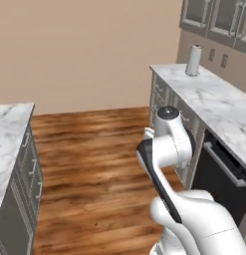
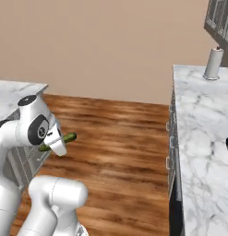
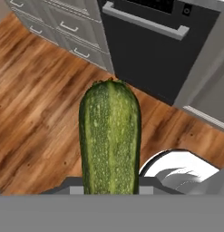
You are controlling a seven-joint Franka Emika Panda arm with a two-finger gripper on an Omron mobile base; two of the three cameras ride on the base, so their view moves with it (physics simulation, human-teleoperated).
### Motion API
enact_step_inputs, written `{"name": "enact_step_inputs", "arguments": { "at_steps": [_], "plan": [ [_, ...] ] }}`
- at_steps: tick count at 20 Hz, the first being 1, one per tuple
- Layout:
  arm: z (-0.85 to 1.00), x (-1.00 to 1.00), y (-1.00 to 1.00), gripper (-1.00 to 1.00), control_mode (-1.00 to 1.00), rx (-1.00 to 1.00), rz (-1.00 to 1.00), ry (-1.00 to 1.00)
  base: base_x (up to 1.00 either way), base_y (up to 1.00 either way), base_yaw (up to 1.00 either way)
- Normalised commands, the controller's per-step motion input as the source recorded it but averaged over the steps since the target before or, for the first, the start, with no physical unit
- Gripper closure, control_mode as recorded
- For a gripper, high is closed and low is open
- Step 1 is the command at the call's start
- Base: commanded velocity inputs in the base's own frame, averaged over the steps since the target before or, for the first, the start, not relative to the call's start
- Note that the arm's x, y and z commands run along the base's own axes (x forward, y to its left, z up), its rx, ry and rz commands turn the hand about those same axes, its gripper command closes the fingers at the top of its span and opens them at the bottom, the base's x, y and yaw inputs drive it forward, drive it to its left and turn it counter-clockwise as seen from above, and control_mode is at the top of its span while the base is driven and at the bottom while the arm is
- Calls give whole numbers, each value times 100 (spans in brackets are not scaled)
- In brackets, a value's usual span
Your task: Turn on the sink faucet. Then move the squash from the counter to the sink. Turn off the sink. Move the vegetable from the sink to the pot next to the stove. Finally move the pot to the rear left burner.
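**Operator:** Squash [image 3: 109,138] is in the gripper [image 2: 54,143], jaws closed narrow around it, and I'm carrying it over the wood floor [image 1: 94,149] with the arm [image 1: 167,144] folded in close. I can't see sink, faucet or pot from here, so whether this is the carry to the sink or on to the pot I can't tell.

**Second:** What does the next move need?

**Operator:** My guess is the base must bring the target into sight before I lower anything. Grip holds it near the middle, so both ends stick out.

**Second:** Surfaces?

**Operator:** Squash is a blunt cylinder, dark green, speckled skin with pale streaks. Counter [image 2: 203,129] is white marble with grey veins. Dark appliance front [image 3: 154,59] has a straight metal bar handle.
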Motion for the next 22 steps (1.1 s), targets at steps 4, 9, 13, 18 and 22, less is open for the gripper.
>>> {"name": "enact_step_inputs", "arguments": {
  "at_steps": [4,9,13,18,22],
  "plan": [
    [0,0,0,100,100,0,0,0,-14,4,-47],
    [0,0,0,100,100,0,0,0,-23,0,-50],
    [0,0,0,100,100,0,0,0,-32,-5,-53],
    [0,0,0,100,100,0,0,0,-28,-17,-53],
    [0,0,0,100,100,0,0,0,-14,-35,-49]
  ]
}}
